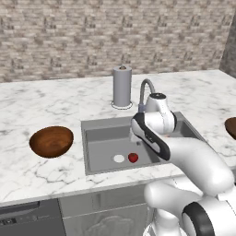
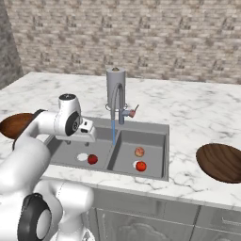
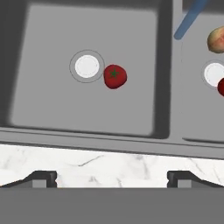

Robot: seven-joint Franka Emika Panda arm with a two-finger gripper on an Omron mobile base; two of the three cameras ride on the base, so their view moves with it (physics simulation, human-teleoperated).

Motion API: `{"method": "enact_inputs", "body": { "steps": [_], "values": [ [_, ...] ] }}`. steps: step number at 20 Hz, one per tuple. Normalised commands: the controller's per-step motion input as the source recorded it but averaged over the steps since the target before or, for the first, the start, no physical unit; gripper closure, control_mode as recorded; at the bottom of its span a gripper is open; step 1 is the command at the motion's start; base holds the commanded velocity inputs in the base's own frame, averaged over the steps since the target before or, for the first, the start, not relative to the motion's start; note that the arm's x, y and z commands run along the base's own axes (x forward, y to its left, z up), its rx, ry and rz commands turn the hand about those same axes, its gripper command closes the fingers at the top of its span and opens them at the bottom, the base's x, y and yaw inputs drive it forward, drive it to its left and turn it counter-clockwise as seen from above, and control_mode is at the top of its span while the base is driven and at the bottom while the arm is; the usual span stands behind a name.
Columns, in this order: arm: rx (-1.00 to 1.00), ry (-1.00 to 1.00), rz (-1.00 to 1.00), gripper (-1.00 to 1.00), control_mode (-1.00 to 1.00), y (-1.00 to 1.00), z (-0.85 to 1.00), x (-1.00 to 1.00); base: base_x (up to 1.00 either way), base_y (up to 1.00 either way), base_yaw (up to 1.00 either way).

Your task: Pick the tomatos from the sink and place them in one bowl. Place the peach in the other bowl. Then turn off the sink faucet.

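The grey double sink (image 2: 155, 134) holds one tomato (image 2: 92, 159) (image 1: 133, 157) (image 3: 115, 76) in its left basin, beside the white drain (image 3: 87, 66). A second tomato (image 2: 140, 165) (image 3: 221, 86) and the pale peach (image 2: 139, 151) (image 3: 215, 39) lie in the right basin. My gripper (image 3: 112, 178) hangs open and empty above the sink's front rim, over the left basin. One wooden bowl (image 1: 50, 141) (image 2: 16, 124) sits on the counter left of the sink. The other bowl (image 2: 221, 162) (image 1: 232, 126) sits on the right. Water (image 2: 113, 127) runs from the faucet (image 2: 117, 96) (image 1: 146, 87).
A grey upright cylinder (image 1: 122, 86) stands behind the sink, next to the faucet. The marble counter (image 1: 41, 106) runs on both sides, with a brick wall behind. My arm (image 1: 184, 156) covers the right basin in the left base view.
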Motion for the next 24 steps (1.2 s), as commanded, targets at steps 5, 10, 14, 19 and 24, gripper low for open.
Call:
{"method": "enact_inputs", "body": {
  "steps": [5, 10, 14, 19, 24],
  "values": [
    [0.0, 0.0, 0.0, -1.0, -1.0, 0.02, -0.2, 0.16, 0.0, 0.0, 0.0],
    [0.0, 0.01, 0.0, -1.0, -1.0, 0.0, -0.19, 0.08, 0.0, 0.0, 0.0],
    [0.0, 0.01, 0.0, -1.0, -1.0, 0.0, -0.22, 0.05, 0.0, 0.0, 0.0],
    [0.0, 0.0, 0.0, -1.0, -1.0, 0.0, -0.27, 0.01, 0.0, 0.0, 0.0],
    [0.0, 0.0, 0.0, -1.0, -1.0, 0.01, -0.29, 0.06, 0.0, 0.0, 0.0]
  ]
}}
